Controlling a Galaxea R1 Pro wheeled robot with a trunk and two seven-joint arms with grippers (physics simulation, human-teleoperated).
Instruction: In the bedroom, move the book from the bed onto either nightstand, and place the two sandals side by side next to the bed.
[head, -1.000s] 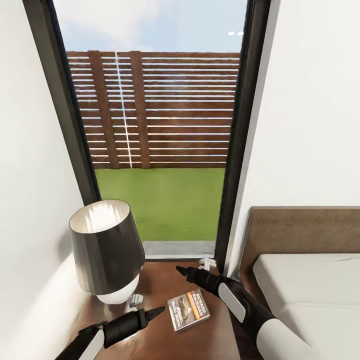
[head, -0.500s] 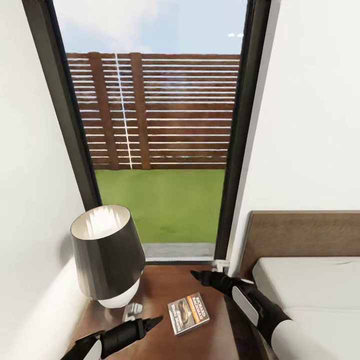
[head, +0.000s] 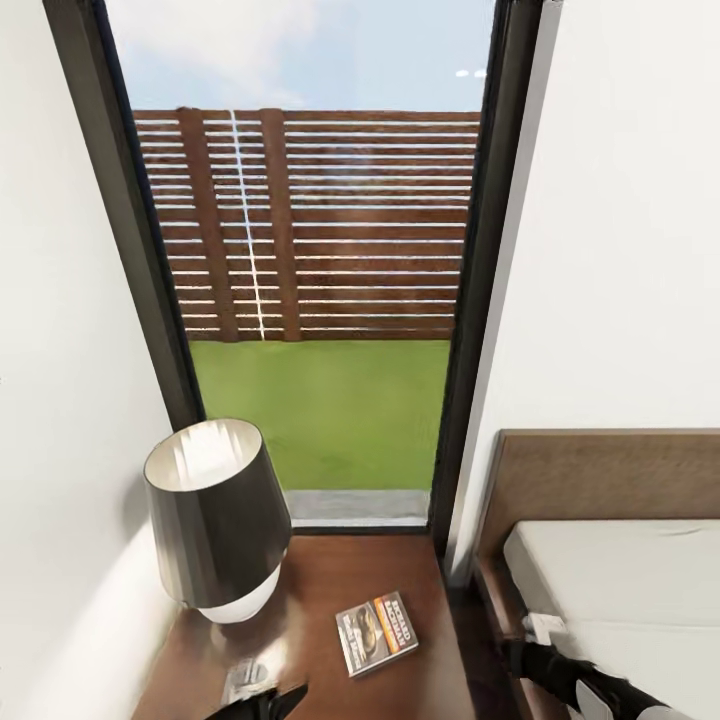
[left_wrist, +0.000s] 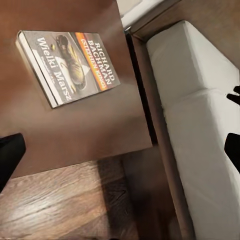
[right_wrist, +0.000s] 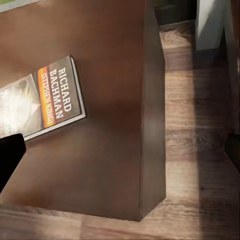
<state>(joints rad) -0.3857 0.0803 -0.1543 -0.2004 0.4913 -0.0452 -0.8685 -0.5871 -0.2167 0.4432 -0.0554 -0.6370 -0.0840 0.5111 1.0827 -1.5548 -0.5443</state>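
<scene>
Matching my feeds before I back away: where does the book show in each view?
Head view: the book lies flat on the nightstand, right of the lamp.
Left wrist view: book on the nightstand top.
Right wrist view: book partly cut off.
Shared landmark: the nightstand's edge facing the bed.

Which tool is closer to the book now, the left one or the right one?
Left. The left tool sits at the nightstand's near edge, close to the book; the right tool is over the bed.

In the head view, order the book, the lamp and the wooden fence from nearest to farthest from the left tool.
1. The book, lying on the nightstand, just right of the left tool.
2. The lamp, at the nightstand's back left.
3. The wooden fence, outside beyond the grass.
</scene>
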